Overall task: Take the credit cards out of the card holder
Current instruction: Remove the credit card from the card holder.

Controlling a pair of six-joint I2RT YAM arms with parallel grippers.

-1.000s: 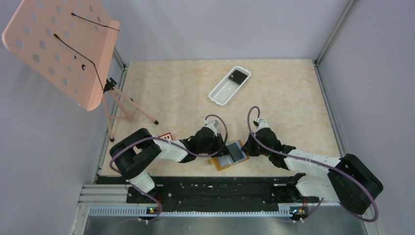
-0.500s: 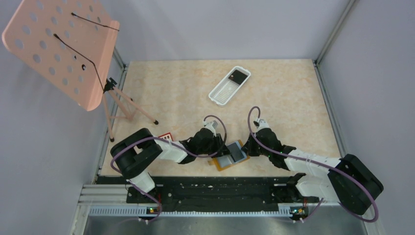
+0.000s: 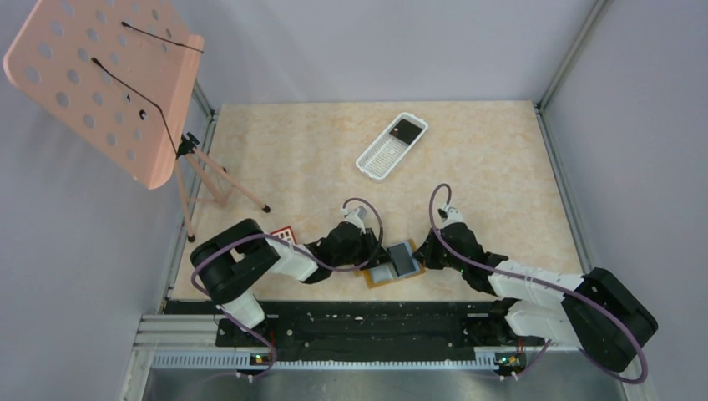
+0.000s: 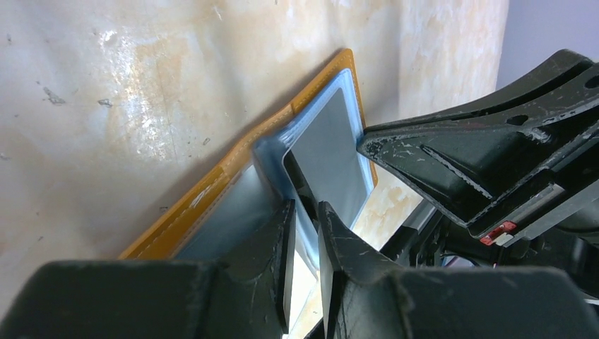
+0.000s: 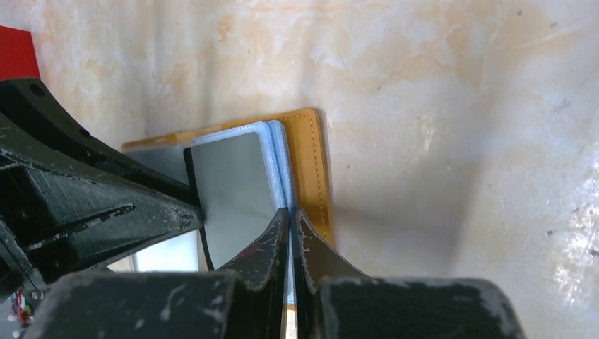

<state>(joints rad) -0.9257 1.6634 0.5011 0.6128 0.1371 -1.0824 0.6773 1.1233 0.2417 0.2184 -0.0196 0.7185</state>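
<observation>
Top external: tray (image 3: 380, 159) beyond card holder (image 3: 386, 272)

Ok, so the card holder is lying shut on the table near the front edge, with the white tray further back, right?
Not shut. The card holder is lying open on the table near the front edge, with the white tray further back. The right wrist view shows its blue-grey inner panels exposed and a grey card on top.

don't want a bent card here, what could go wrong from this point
The left pincer is closing on the grey card near one edge, and the card looks slightly curved; pulling askew could bend or jam it. The right pincer pins the card holder only by a thin blue panel edge, so the holder may slip and drag along.
</observation>
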